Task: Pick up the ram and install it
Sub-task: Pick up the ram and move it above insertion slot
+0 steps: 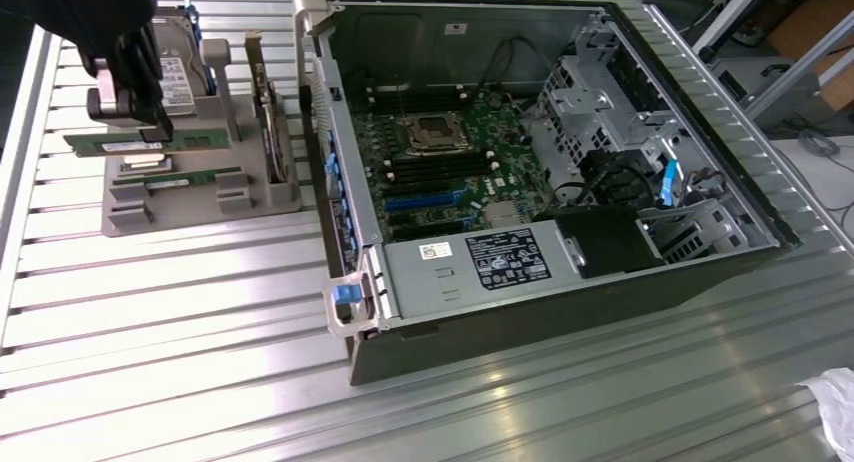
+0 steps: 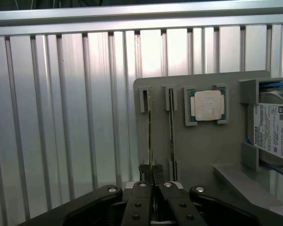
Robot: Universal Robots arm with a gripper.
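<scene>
Exterior view: the black arm reaches down at the exterior view's left, its claw clenched on the ram.
The ram is a thin green board with a white label. It stands on edge at the grey slotted holder on the ribbed metal bench, long axis level, beside a second stick.

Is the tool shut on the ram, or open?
Shut: in the wrist view the tool pinches the ram edge-on at the holder. Lifted or not, cannot tell.
</scene>
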